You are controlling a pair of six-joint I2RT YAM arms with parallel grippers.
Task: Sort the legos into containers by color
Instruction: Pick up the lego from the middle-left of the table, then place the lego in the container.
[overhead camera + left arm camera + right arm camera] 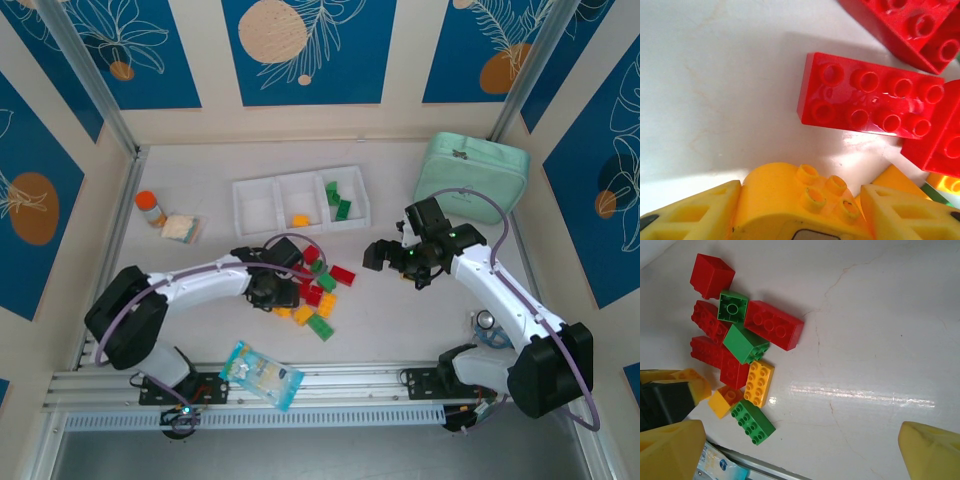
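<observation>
Slippage is judged likely: the rounded yellow plastic brick point(790, 200), just beside a flat red plastic brick point(870, 97), is clamped by the left jaws across its curved body; the right jaws are spread wide apart.

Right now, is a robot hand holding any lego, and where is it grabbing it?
Yes. The left gripper pinches a yellow rounded lego by its two opposite sides, down near the table. The right gripper is open and holds nothing.

Red, green, yellow legos point(747, 347) clustered left on white table point(880, 315), right gripper point(802, 452) fingers spread wide
</observation>
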